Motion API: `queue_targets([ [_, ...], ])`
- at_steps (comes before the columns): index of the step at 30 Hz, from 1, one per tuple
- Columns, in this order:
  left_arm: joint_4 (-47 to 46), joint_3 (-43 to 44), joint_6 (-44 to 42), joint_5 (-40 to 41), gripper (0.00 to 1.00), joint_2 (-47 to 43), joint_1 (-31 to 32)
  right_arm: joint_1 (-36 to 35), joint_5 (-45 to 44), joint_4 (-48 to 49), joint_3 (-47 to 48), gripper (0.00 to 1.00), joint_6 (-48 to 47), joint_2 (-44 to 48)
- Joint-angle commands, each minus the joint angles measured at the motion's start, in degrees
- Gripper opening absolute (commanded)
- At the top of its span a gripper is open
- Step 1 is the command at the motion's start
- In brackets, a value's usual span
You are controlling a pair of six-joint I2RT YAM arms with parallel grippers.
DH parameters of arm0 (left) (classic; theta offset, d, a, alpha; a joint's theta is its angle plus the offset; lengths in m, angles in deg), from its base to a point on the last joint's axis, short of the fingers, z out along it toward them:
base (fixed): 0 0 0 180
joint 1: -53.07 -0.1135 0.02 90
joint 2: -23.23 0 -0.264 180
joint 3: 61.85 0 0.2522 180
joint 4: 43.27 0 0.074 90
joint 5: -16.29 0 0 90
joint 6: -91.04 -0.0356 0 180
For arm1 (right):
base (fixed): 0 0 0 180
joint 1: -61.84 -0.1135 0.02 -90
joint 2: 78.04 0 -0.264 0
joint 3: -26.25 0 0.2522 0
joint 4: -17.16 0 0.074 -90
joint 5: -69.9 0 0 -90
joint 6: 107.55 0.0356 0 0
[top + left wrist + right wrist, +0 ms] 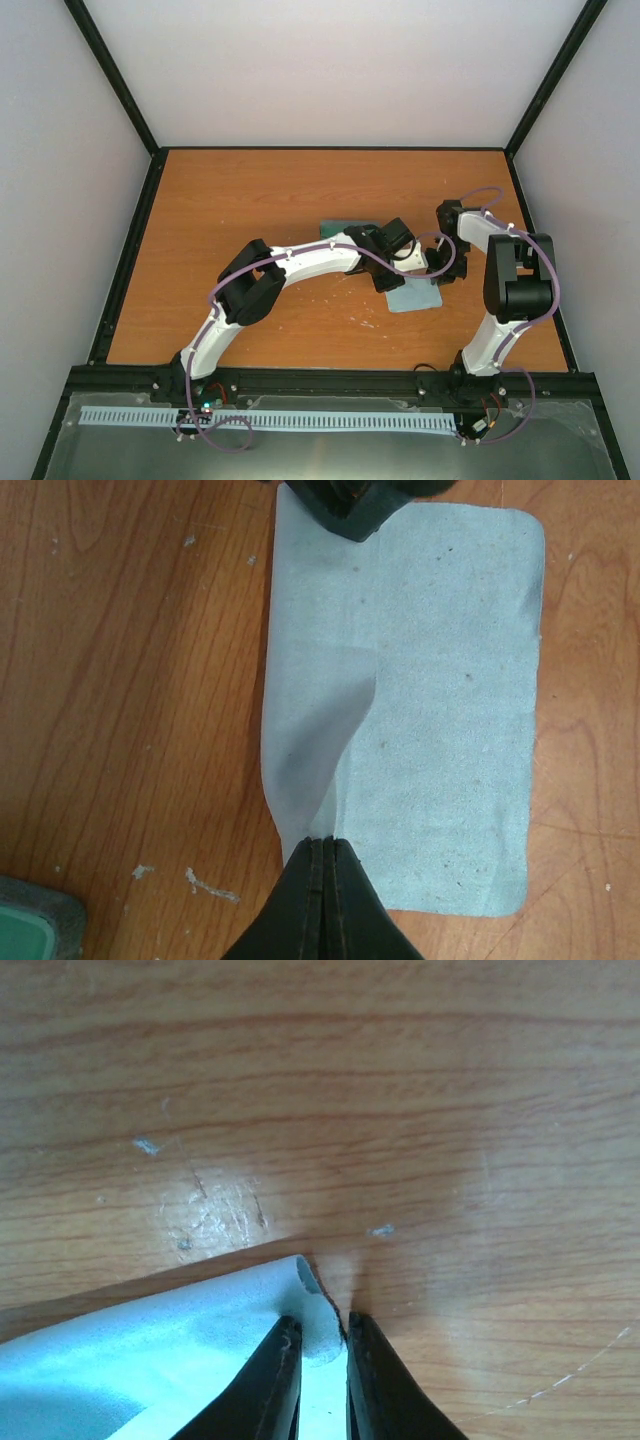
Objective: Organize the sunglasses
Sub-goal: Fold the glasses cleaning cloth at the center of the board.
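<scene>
- Now the left fingers (308, 890) are pressed together, pinching an edge of the pale blue cloth (440, 680), bottom middle of the left wrist view.
- The right fingers (275, 1370) pinch a curled cloth corner.
- The cloth lies on the wooden bench (120, 680).
- A green case (35, 925) peeks in at bottom left.
- I cannot tell where the sunglasses are.

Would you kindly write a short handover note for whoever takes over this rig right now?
Left hand: shut on one edge of the pale blue square cloth, pinching up a fold.
Right hand: fingers close on either side of a cloth corner; grip unclear.
Green oblong case: on the wooden table, partly hidden by the left arm.
Sunglasses: not visible in any view.
Done: nothing visibly put away.
Left: locate the sunglasses, then probably stow them and deal with the cloth.
</scene>
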Motion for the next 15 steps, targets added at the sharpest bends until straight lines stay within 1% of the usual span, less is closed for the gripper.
queue_targets([
  [1, -0.87, 0.54, 0.46, -0.08, 0.01, -1.93, -0.03, -0.98, -0.39, 0.99, -0.79, 0.11, -0.14, -1.71],
  [5, -0.92, 0.47, 0.38, 0.01, 0.01, -1.95, -0.04, -1.29, -0.6, 1.06, -0.86, 0.03, -0.05, -1.91],
  [15, -0.84, 0.41, 0.41, 0.18, 0.01, -1.99, -0.03, -1.35, -1.18, -0.64, 1.19, 0.03, 0.46, 0.32],
])
